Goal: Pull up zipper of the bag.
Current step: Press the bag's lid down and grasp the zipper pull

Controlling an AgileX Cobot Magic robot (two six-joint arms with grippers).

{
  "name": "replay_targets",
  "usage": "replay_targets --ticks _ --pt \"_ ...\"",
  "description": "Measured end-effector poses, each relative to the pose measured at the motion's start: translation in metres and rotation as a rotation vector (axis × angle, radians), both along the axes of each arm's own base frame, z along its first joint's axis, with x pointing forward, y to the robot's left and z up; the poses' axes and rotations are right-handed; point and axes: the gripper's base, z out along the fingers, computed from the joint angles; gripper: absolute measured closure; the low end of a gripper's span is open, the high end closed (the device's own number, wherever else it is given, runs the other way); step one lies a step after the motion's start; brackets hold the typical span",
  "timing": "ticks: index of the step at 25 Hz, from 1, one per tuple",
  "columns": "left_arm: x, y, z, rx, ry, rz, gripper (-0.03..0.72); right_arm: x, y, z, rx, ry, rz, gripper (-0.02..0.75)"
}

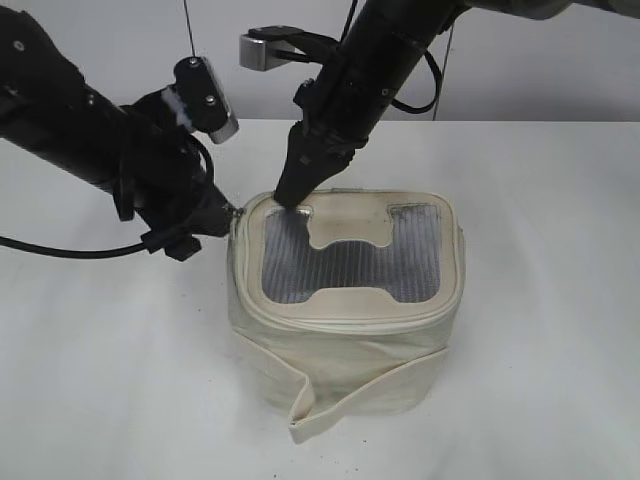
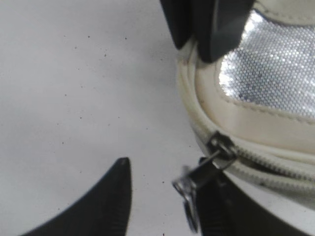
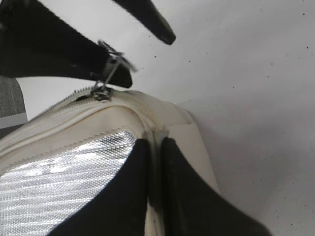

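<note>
The cream bag stands in the middle of the table, with its grey mesh window on top. The zipper track runs round the top rim. A silver slider sits at the bag's back left corner, and its ring pull hangs outward. My left gripper is open at that corner, with the pull between its fingers, beside the right one. My right gripper presses down on the top rim near the same corner. Its fingers are closed on a fold of the bag's rim.
The bag's loose cream strap wraps round its front and sticks out at the bottom. The white table lies all around. A black cable trails from the left arm.
</note>
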Motion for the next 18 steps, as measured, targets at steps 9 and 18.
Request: replay_targets --ticks 9,18 --pt "-0.009 0.0 -0.003 0.015 0.094 -0.039 0.691 0.0 0.0 0.0 -0.005 0.004 -0.009 0.689" --pt "-0.026 0.006 0.006 0.047 0.259 0.011 0.691 0.0 -0.001 0.0 -0.017 0.011 -0.028 0.689"
